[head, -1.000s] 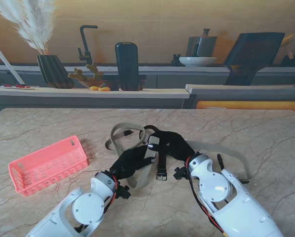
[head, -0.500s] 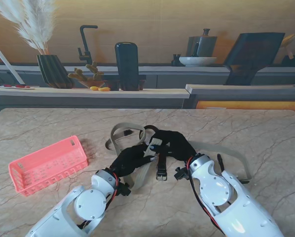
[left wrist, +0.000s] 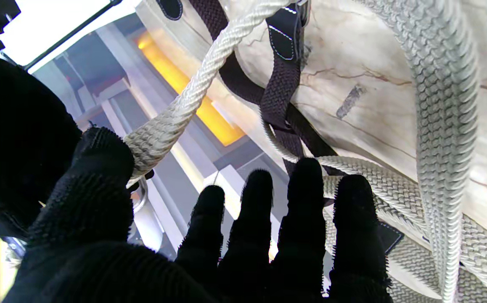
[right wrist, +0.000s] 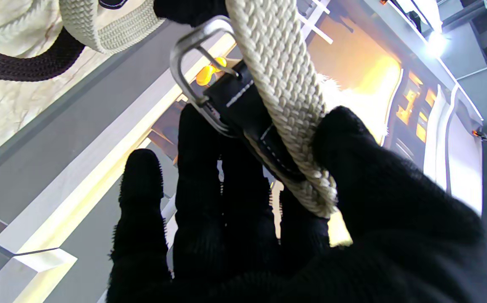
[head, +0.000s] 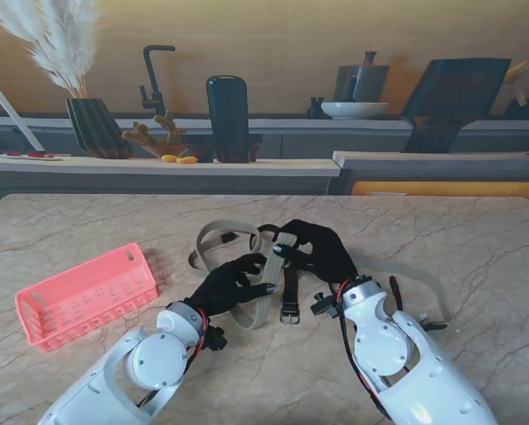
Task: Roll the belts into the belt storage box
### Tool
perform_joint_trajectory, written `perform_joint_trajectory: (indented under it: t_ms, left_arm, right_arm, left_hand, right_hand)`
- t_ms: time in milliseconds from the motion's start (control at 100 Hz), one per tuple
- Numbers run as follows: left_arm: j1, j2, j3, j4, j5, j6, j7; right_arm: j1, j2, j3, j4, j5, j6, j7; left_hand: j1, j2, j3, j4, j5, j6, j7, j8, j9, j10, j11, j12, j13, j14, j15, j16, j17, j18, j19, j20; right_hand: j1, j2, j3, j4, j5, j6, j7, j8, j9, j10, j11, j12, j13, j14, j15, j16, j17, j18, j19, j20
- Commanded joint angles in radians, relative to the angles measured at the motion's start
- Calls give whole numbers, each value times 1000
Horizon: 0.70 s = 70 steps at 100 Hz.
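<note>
A beige woven belt [head: 213, 241] lies looped at the table's middle, tangled with a black belt [head: 289, 299]. My right hand [head: 316, 251] is shut on the beige belt's buckle end, lifted off the table. In the right wrist view the strap [right wrist: 285, 105] is pinched between thumb and fingers, with the metal buckle [right wrist: 191, 71] beyond the fingertips. My left hand [head: 233, 284] is just left of it with fingers stretched out. Its thumb [left wrist: 100, 164] touches the raised beige strap [left wrist: 172, 122] without gripping. The pink storage box [head: 86, 295] stands at the left, with nothing visible inside.
More beige strap [head: 419, 274] trails on the table to the right of my right forearm. Beyond the table's far edge runs a counter with a vase [head: 95, 126], a black cylinder [head: 228, 118] and a tap.
My right hand has lifted the buckle end of the beige belt. My left hand has moved a little to the left, away from it, and spread its fingers.
</note>
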Motion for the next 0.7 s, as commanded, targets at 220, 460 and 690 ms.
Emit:
perform_joint_trajectory:
  t_ms: [220, 460, 690]
  left_arm:
    - [28, -15, -11, -2, -155, -117, 4]
    - [32, -13, 1, -5, -270, -173, -50]
    - [50, -33, 9, -20, -404, -172, -39]
  right_arm:
    - [-15, -1, -8, -33, 150, -17, 89]
    - [7, -5, -37, -15, 176, -3, 102]
    - [34, -11, -72, 13, 222, 20, 120]
  left_hand:
    - [-89, -134, 245, 15, -163, -22, -85, -132, -224, 5, -136, -155, -174, -85, -243, -202, -82, -50, -255, -58]
    - [-87, -203, 381, 4, -136, -68, -47, -124, -199, -42, -130, -184, -145, -128, -279, -249, -69, -47, -297, -70]
    - [-3, -192, 463, -5, -67, -76, 68, -56, -96, -100, -66, -168, -59, -141, -223, -232, -26, -42, -252, -41]
  right_hand:
    - [62, 151, -54, 30, 12, -187, 99, 25, -22, -36, -31, -18, -103, -70, -107, -56, -58, -38, -17, -31]
    - [12, 120, -39, 18, 42, -276, 78, 25, -154, -29, -142, -38, -218, -75, -206, -111, -116, -44, -88, -29]
    - [-9, 113, -41, 9, 45, -329, 69, 28, -266, -16, -206, -54, -285, -72, -278, -162, -151, -38, -135, -30]
